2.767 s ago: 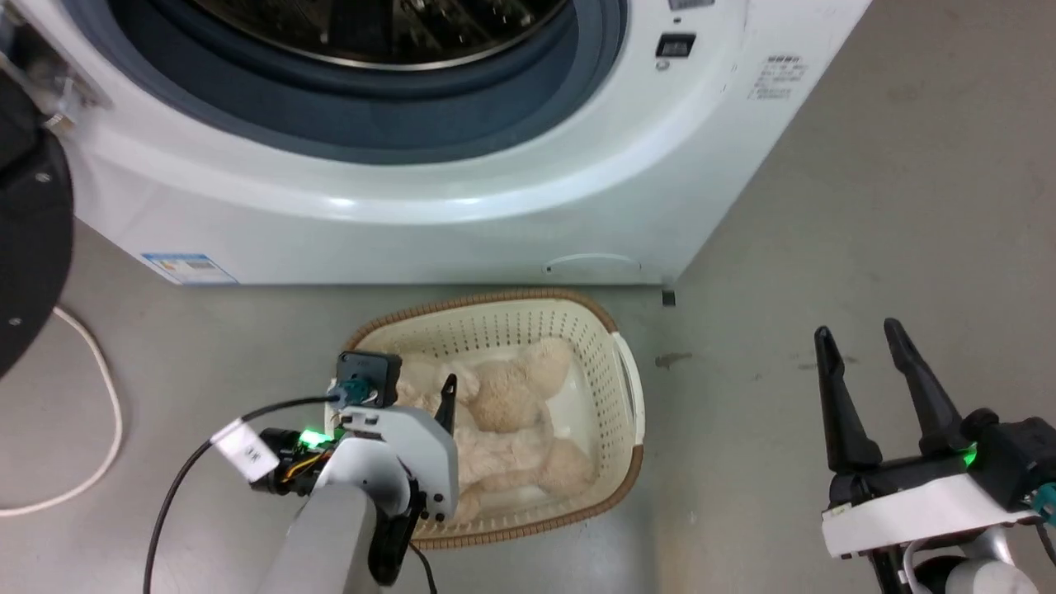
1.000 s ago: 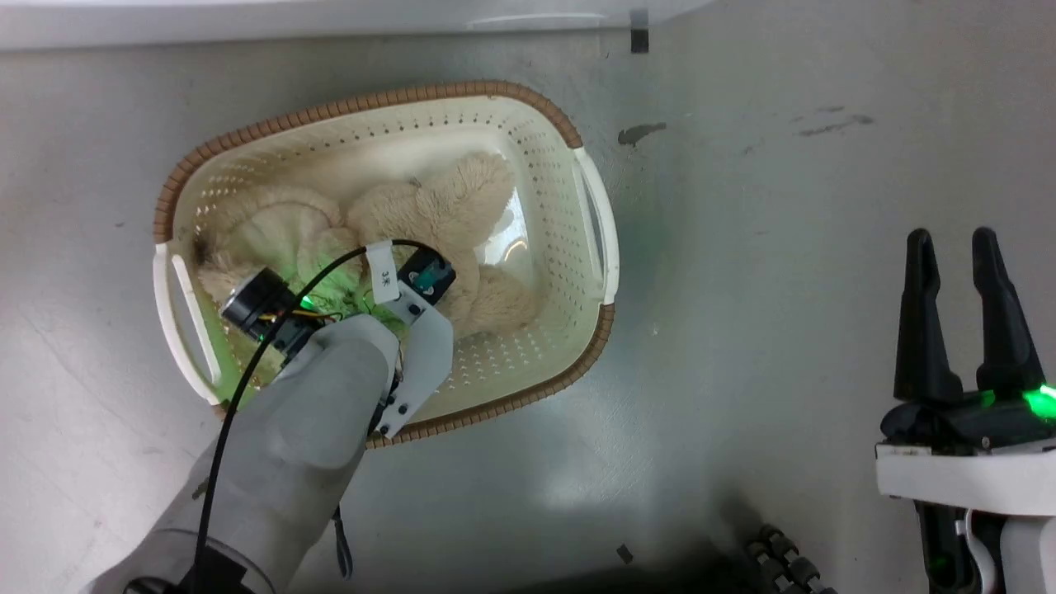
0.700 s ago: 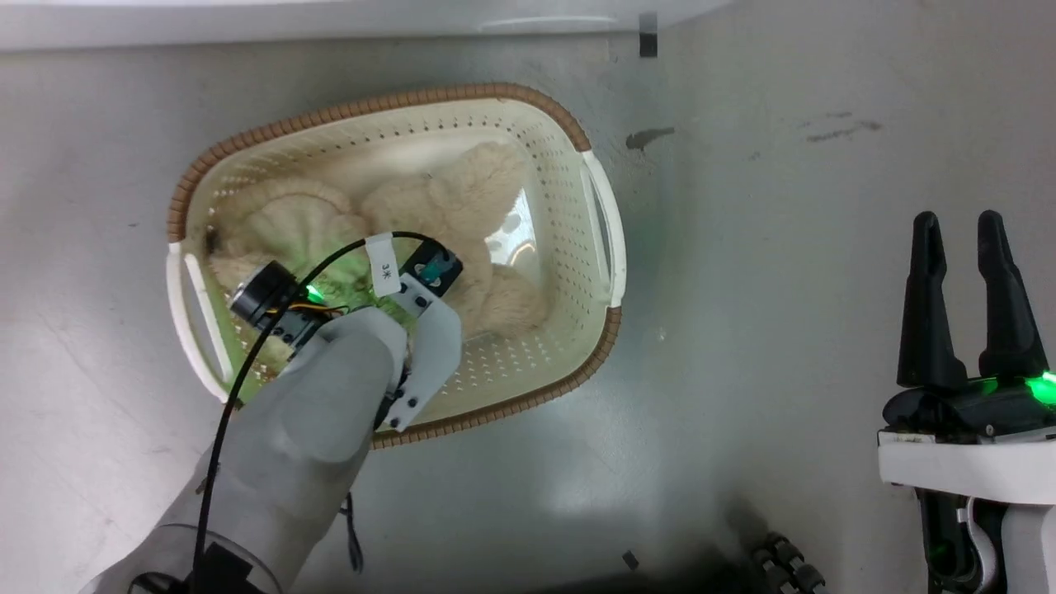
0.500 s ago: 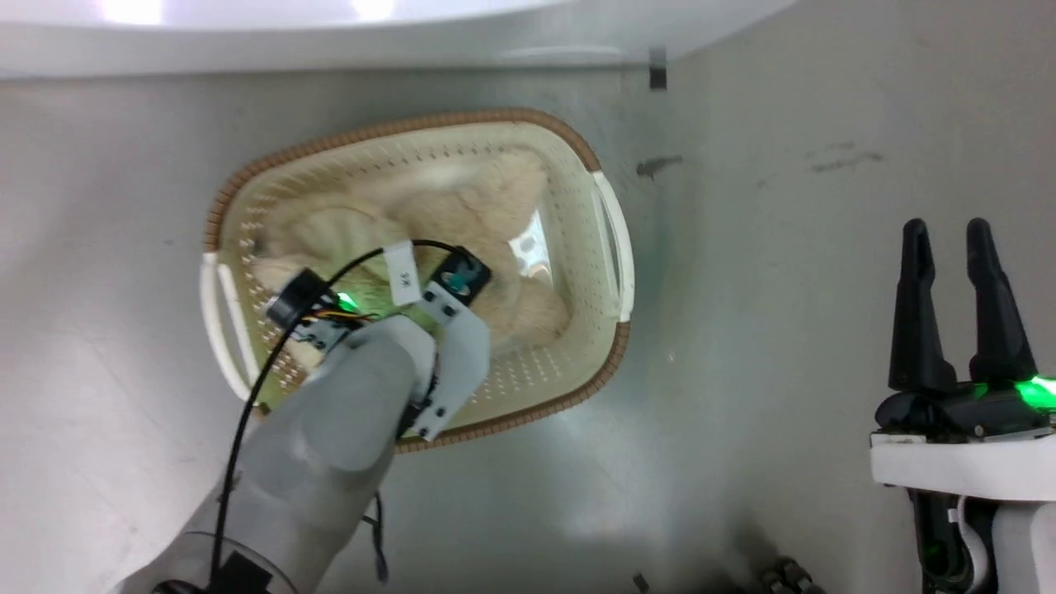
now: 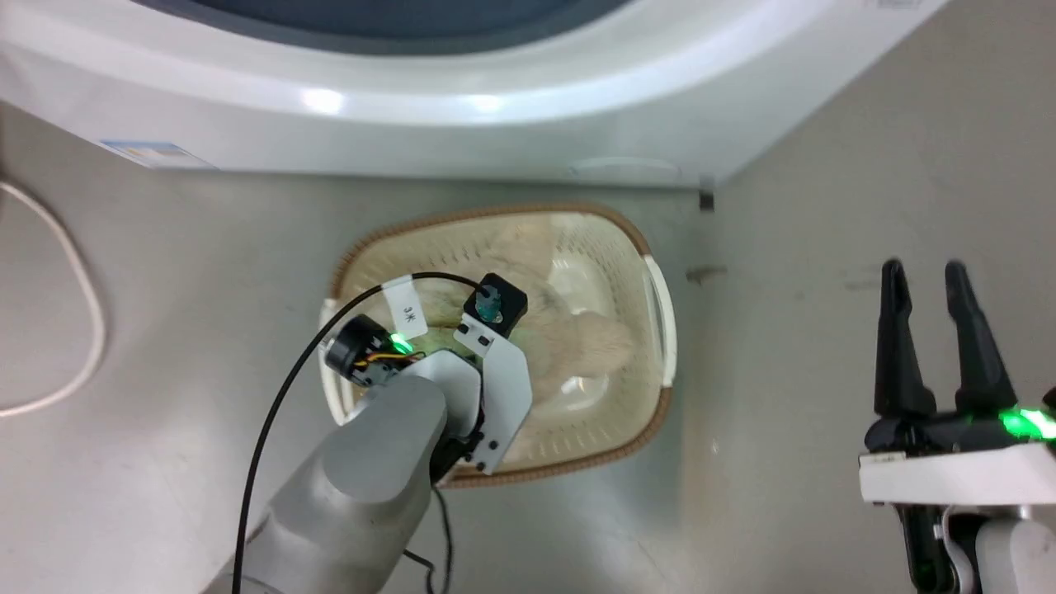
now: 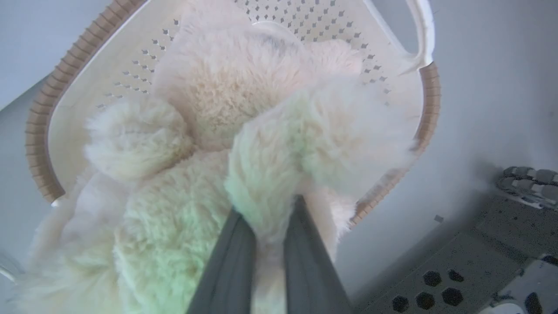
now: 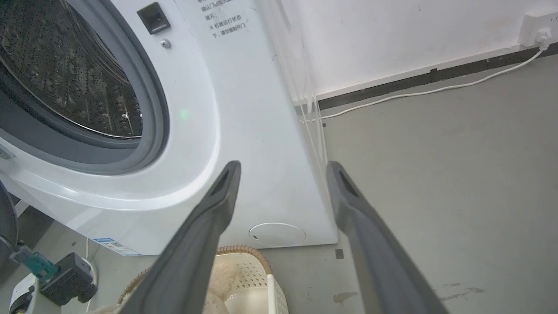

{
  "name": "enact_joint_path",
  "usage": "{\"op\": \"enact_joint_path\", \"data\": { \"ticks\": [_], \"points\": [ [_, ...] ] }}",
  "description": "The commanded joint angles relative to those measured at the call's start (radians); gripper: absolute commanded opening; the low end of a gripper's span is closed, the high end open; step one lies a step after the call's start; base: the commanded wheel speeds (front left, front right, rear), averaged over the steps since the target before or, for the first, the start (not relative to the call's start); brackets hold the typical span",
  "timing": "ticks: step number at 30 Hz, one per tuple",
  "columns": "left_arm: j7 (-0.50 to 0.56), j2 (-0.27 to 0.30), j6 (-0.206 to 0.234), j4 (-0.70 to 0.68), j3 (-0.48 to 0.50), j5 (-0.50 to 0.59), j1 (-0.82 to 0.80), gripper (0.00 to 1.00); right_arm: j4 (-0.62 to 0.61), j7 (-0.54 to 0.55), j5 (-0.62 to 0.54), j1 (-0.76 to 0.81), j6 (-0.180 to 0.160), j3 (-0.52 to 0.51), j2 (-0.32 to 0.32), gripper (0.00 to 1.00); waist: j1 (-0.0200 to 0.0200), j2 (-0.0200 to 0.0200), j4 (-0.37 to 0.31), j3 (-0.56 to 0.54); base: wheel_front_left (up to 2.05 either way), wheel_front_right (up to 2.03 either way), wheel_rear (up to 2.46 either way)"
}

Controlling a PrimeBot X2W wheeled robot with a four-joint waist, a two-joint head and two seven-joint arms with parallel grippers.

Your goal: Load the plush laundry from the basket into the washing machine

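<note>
Grey floor (image 5: 206, 272), head view first. White washing machine (image 5: 495, 140) runs along the top, with the basket (image 5: 668, 330) on the floor just in front of it. The left arm (image 5: 388, 462) reaches down into the basket, and its wrist hides the fingers here. The plush laundry (image 5: 594, 338) lies inside the basket, past the wrist. The right gripper (image 5: 923, 272) sits lower right over bare floor, jaws parted with nothing between them. The basket is well off to the left of those jaws. A white cable (image 5: 82, 280) loops on the floor far left.

Left wrist view: the left gripper (image 6: 267, 209) has its jaws pinched on a fluffy tuft of the plush laundry. The tuft bulges out just beyond the fingertips. The rest of the bundle spreads to the left of the jaws and ahead of them, inside the basket. Perforated wall and brown rim curve around it ahead of the jaws, with a white handle up at the far end. Grey floor lies to the right of the jaws.

Right wrist view: jaws wide apart, empty. The washing machine stands ahead and to the left of them, its steel drum and grey seal uncovered. The basket rim and a bit of plush peek in low, just below the jaws. To the right of the jaws is open floor. Beyond that are a white wall (image 7: 392, 35), dark skirting (image 7: 418, 77) and a thin wall lead (image 7: 414, 93) running to a socket (image 7: 538, 26).
</note>
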Motion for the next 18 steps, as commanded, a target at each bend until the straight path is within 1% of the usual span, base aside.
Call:
{"op": "enact_joint_path", "data": {
  "ticks": [1, 7, 8, 9, 10, 12, 13, 15, 16, 17, 18],
  "points": [
    [-0.028, -0.011, -0.004, -0.027, 0.020, -0.030, 0.023, 0.00, 0.012, -0.004, -0.008, 0.023, 0.001, -0.007, -0.002, 1.00, 0.0001, -0.0001, 0.048, -0.077, 0.00, 0.00, 0.00],
    [-0.091, -0.022, 0.021, -0.099, 0.077, -0.108, 0.089, 0.00, 0.040, -0.002, -0.020, 0.061, 0.001, -0.020, -0.002, 1.00, 0.0001, -0.0001, 0.082, -0.180, 0.00, 0.00, 0.00],
    [-0.115, -0.025, 0.036, -0.148, 0.101, -0.140, 0.124, 0.00, 0.047, 0.002, -0.021, 0.079, 0.001, -0.025, -0.002, 1.00, 0.0001, -0.0001, 0.096, -0.225, 0.00, 0.00, 0.00],
    [-0.121, -0.026, 0.040, -0.167, 0.107, -0.150, 0.137, 0.00, 0.050, 0.003, -0.021, 0.086, 0.001, -0.028, -0.002, 1.00, 0.0001, -0.0001, 0.101, -0.241, 0.00, 0.00, 0.00],
    [-0.121, -0.026, 0.040, -0.167, 0.107, -0.150, 0.137, 0.00, 0.050, 0.003, -0.021, 0.086, 0.001, -0.028, -0.002, 1.00, 0.0001, -0.0001, 0.101, -0.241, 0.00, 0.00, 0.00],
    [-0.134, -0.026, 0.053, -0.229, 0.120, -0.173, 0.174, 0.00, 0.056, 0.006, -0.020, 0.104, 0.001, -0.031, -0.002, 1.00, 0.0001, -0.0001, 0.113, -0.282, 0.00, 0.00, 0.00],
    [-0.134, -0.026, 0.053, -0.229, 0.120, -0.173, 0.174, 0.00, 0.056, 0.006, -0.020, 0.104, 0.001, -0.031, -0.002, 1.00, 0.0001, -0.0001, 0.113, -0.282, 0.00, 0.00, 0.00],
    [-0.140, -0.021, 0.069, -0.302, 0.131, -0.188, 0.213, 0.00, 0.063, 0.009, -0.019, 0.121, 0.001, -0.035, -0.002, 1.00, 0.0001, -0.0001, 0.123, -0.318, 0.00, 0.00, 0.00],
    [-0.140, -0.021, 0.069, -0.302, 0.131, -0.188, 0.213, 0.00, 0.063, 0.009, -0.019, 0.121, 0.001, -0.035, -0.002, 1.00, 0.0001, -0.0001, 0.123, -0.318, 0.00, 0.00, 0.00],
    [-0.147, -0.014, 0.085, -0.354, 0.141, -0.196, 0.238, 0.00, 0.067, 0.011, -0.019, 0.132, 0.001, -0.037, -0.002, 1.00, 0.0001, -0.0001, 0.128, -0.338, 0.00, 0.00, 0.00],
    [-0.147, -0.014, 0.085, -0.354, 0.141, -0.196, 0.238, 0.00, 0.067, 0.011, -0.019, 0.132, 0.001, -0.037, -0.002, 1.00, 0.0001, -0.0001, 0.128, -0.338, 0.00, 0.00, 0.00]
  ]
}}
